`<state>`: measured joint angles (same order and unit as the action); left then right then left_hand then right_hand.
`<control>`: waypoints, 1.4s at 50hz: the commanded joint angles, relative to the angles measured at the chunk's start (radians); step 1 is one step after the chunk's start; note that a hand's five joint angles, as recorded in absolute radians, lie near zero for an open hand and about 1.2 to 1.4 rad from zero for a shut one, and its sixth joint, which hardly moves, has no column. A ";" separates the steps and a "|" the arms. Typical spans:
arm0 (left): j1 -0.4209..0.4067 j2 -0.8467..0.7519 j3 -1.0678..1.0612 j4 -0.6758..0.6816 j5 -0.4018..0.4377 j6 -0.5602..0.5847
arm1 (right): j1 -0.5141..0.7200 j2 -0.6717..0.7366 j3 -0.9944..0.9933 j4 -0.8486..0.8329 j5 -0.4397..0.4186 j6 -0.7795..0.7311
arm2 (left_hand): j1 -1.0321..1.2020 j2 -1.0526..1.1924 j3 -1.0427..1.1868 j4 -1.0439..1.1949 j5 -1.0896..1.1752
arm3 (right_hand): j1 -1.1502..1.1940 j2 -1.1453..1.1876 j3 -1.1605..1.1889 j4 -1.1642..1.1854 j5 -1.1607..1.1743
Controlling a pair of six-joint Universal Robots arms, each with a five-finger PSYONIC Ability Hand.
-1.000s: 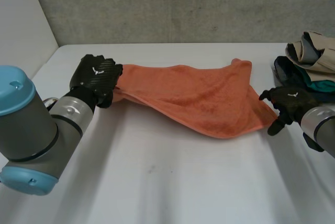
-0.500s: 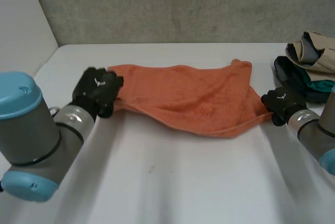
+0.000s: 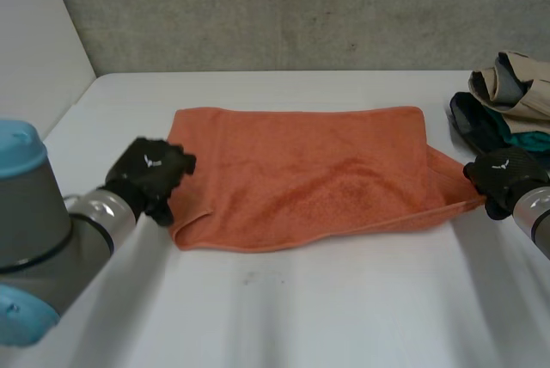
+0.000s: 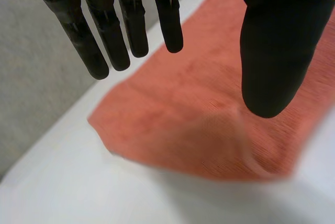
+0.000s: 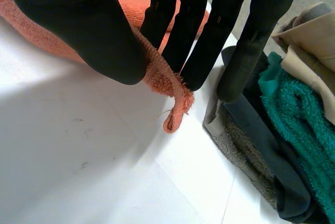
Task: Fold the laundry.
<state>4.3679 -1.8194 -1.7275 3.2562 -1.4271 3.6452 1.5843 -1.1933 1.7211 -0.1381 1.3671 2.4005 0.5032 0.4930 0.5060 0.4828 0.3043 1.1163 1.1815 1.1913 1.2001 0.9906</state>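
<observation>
Where my right hand (image 5: 94, 35) closes, thumb and fingers pinch the near right corner of the orange towel (image 3: 301, 174); the grip looks secure. My left hand (image 4: 269, 51) hangs released, fingers straight, just over the towel's near left corner and holding nothing. The towel lies spread in the middle of the table (image 3: 284, 316), near a pile of other laundry (image 3: 511, 97). Judgement: light, limp terry, not slippery. It will sag between grips, so I would take it by its corners.
</observation>
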 commanded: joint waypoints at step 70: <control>0.144 0.099 -0.126 -0.178 -0.035 0.222 | -0.029 -0.143 0.074 0.275 0.081 -0.537 | 0.893 0.903 0.890 0.913 0.917 | 0.280 0.215 0.205 0.196 0.231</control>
<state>4.5168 -1.4793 -1.9877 2.8746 -1.4502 3.8714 1.4550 -1.4813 1.8629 0.3187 1.3576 1.7963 1.1509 1.1978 1.1957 1.1997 0.9819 1.1162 1.1854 1.1950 1.2005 0.9906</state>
